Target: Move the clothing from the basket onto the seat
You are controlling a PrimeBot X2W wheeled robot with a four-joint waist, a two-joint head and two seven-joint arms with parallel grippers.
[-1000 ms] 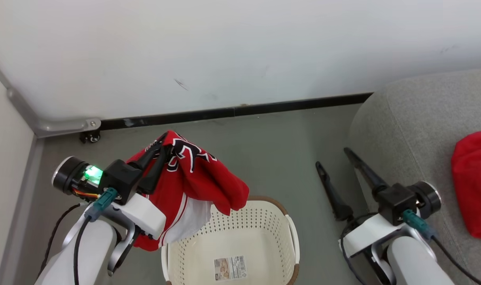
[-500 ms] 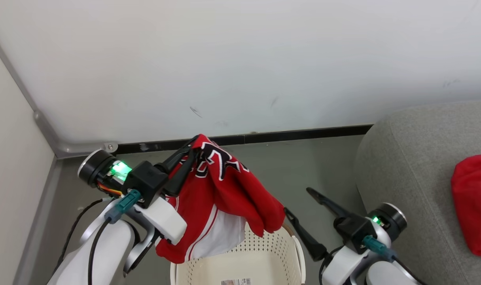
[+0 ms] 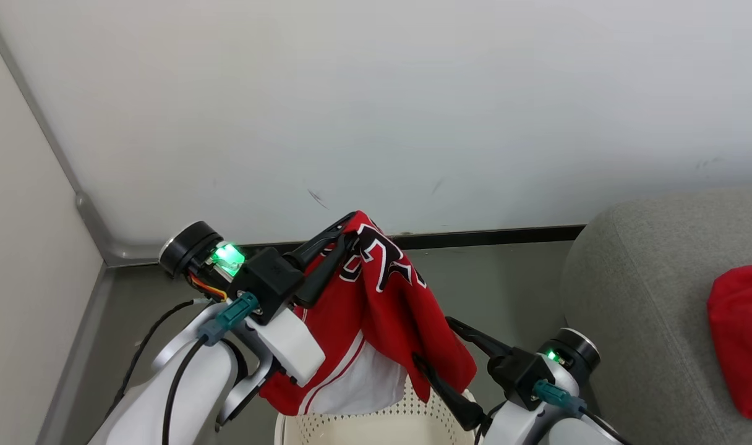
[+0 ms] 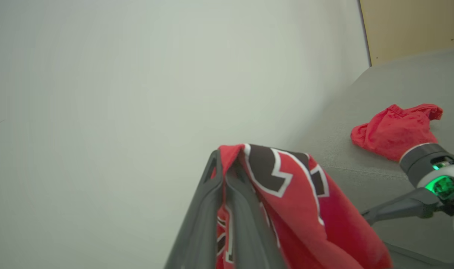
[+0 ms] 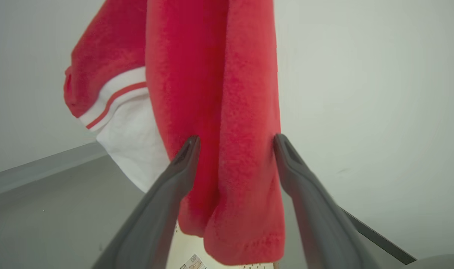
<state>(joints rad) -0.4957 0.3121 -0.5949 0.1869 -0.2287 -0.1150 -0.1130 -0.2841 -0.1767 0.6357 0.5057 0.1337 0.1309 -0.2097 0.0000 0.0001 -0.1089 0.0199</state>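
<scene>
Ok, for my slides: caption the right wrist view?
Open right claw straddling the hanging red jersey.

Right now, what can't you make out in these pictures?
- Basket: in the head view the bottom edge cuts it off and the jersey hangs over it, hiding its floor.
- Jersey's number: folds and the left hand gripping it cover part.
- Plain red garment on the seat: cropped by the head view's right edge.
- Right hand: in the right wrist view it is open around the jersey; contact unclear.
</scene>
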